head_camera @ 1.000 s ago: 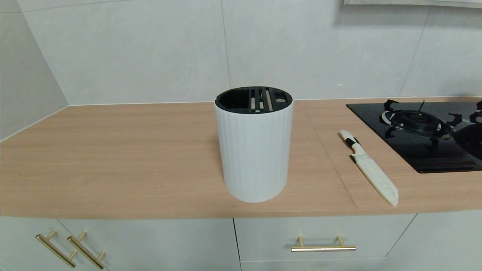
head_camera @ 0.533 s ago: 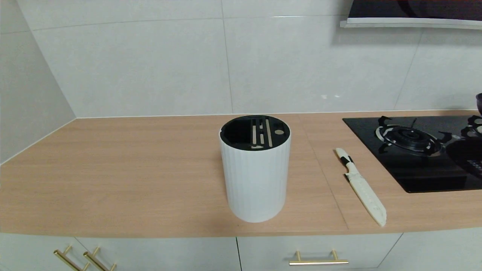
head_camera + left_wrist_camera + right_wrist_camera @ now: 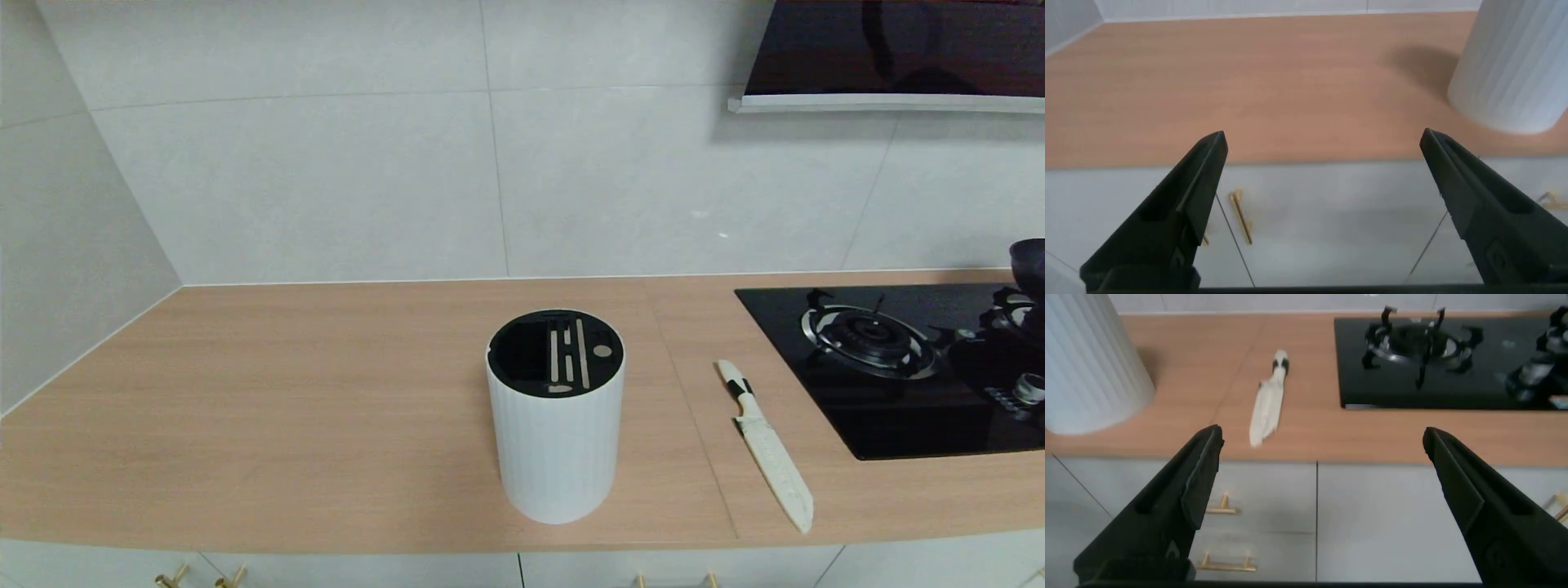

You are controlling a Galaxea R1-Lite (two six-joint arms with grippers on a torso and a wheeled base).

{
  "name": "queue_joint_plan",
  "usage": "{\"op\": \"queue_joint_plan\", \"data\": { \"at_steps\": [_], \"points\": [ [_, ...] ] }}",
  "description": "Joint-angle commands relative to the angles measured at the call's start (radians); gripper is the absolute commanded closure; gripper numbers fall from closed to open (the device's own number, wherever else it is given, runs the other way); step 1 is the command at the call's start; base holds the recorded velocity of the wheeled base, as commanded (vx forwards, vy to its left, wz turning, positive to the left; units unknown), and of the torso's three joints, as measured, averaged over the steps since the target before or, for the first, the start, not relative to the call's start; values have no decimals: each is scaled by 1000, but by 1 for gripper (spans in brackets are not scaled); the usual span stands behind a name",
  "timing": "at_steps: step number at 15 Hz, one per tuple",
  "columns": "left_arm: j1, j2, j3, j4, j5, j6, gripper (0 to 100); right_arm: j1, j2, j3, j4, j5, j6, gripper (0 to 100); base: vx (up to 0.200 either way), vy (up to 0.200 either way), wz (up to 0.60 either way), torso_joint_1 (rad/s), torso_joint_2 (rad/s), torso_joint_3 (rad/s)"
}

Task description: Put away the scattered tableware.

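**Countertop with a knife lying loose and both grippers spread**

A white ribbed knife holder (image 3: 557, 441) stands upright on the wooden counter (image 3: 286, 408), close to the front edge and about midway along it. Its black top carries several narrow slots, a round hole and a larger open compartment; nothing is seen standing in them.

A knife (image 3: 766, 447) with a pale blade and a cream handle ringed by a black band lies flat on the counter between the holder and the black gas hob (image 3: 898, 392), apart from both. Its tip points at the front edge and its handle at the tiled wall.

The left gripper (image 3: 1321, 143) hangs before the front edge, over cabinet fronts with gold handles (image 3: 1241, 216). Its fingers are spread wide and hold nothing. The holder (image 3: 1511, 73) is to one side.

The right gripper (image 3: 1323, 434) is likewise spread and empty before the front edge, facing the knife (image 3: 1267, 408) and hob (image 3: 1437, 359).

A range hood (image 3: 890, 57) hangs above the hob.
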Motion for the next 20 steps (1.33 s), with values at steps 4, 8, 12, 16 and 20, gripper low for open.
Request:
{"op": "queue_joint_plan", "data": {
  "at_steps": [4,8,12,16,20],
  "points": [
    [0,0,0,0,0,0,0,0,1,0,0,-1,0,0,0,0,0,265,-557,-284],
    [0,0,0,0,0,0,0,0,1,0,0,-1,0,0,0,0,0,128,-262,-140],
    [0,2,0,0,0,0,0,0,1,0,0,-1,0,0,0,0,0,0,0,0],
    [0,0,0,0,0,0,0,0,1,0,0,-1,0,0,0,0,0,0,0,0],
    [0,0,0,0,0,0,0,0,1,-48,-40,-4,-31,0,0,0,0,0,0,0]
  ]
}}
